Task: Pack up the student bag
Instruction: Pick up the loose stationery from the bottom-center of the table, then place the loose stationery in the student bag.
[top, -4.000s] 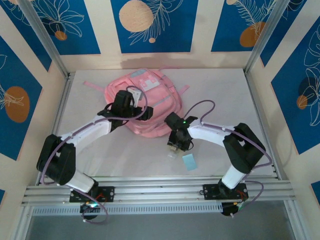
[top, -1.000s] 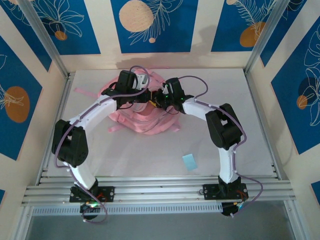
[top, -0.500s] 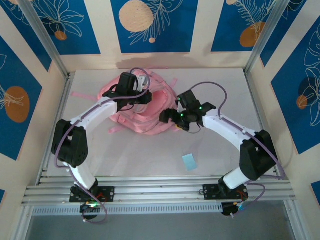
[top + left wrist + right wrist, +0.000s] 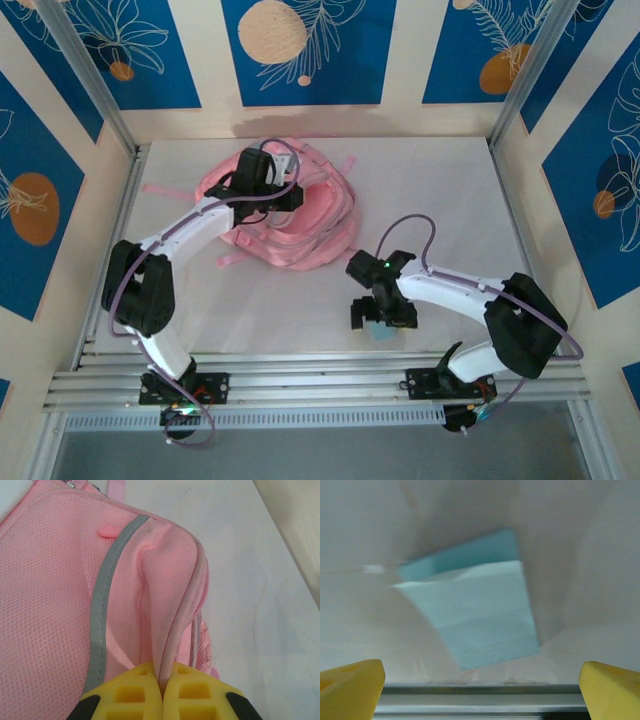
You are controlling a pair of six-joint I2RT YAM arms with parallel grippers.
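Left fingers (image 4: pixel 131 696) are pressed together, pinching a seam fold of the big soft pink fabric backpack (image 4: pixel 312 228). It's slumped toward the back of the white desk (image 4: pixel 450 190), straps splayed, with a grey trim stripe (image 4: pixel 102 610) over pink mesh. Right fingers (image 4: pixel 351 686) are spread wide over a small pale blue flat card (image 4: pixel 479 611).

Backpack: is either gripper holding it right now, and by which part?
Yes. The left gripper is shut on the backpack, pinching a fold of fabric along its edge seam. The right gripper is open above a blue pad, holding nothing.
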